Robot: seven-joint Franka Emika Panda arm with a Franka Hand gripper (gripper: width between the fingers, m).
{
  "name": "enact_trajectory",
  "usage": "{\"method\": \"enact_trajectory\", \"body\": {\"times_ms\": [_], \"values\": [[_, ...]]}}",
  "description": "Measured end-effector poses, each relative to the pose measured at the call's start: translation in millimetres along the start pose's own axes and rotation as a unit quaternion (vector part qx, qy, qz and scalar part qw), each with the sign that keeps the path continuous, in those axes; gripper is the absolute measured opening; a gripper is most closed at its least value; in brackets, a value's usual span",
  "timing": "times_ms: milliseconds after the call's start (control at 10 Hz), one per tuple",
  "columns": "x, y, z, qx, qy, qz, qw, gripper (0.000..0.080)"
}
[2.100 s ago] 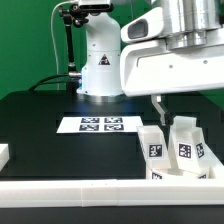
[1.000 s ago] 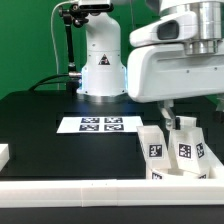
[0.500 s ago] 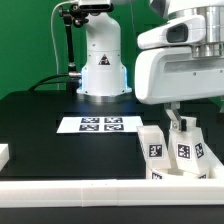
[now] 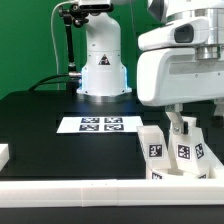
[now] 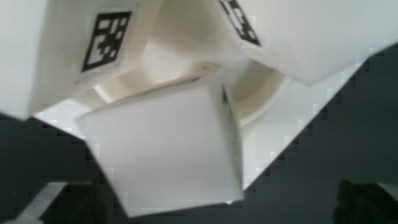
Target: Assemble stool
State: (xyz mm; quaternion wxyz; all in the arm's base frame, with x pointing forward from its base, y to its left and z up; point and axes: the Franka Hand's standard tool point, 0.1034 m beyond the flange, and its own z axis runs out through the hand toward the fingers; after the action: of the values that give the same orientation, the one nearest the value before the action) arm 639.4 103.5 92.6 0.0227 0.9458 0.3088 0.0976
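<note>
Since the earlier frame your hand had swung toward three o'clock and dropped over the legs at the table's five o'clock corner, its fingers wide open, so you seemingly needed to straddle one leg squarely before closing.

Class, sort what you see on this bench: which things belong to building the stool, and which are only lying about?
Belongs to the job:
- legs, tagged white blocks at the exterior view's right
- round seat, seen under them in the wrist view
- end effector, above the legs

Just there:
- marker board
- white border rail
</note>
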Motion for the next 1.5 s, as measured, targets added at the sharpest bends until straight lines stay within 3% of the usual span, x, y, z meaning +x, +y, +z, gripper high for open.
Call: {"method": "enact_trajectory", "body": {"times_ms": [400,500,600,700,800,1100,1500], "values": [[-6.1,4.5,6.6,-0.003,-0.007,-0.007,1.000,0.0649],[-7.2,4.1,8.7,-0.003,-0.009,-0.005,1.000,0.0514],[-8.3,3.9,10.4,-0.003,-0.010,-0.003,1.000,0.0514],[-7.9,4.2,10.9,-0.003,-0.009,-0.002,1.000,0.0375],[-7.6,4.2,10.8,-0.004,-0.009,0.003,1.000,0.0341],[-7.6,4.2,10.8,-0.003,-0.008,0.029,1.000,0.0341],[-9.3,5.8,11.1,-0.002,-0.009,0.202,0.979,0.0341]]}}
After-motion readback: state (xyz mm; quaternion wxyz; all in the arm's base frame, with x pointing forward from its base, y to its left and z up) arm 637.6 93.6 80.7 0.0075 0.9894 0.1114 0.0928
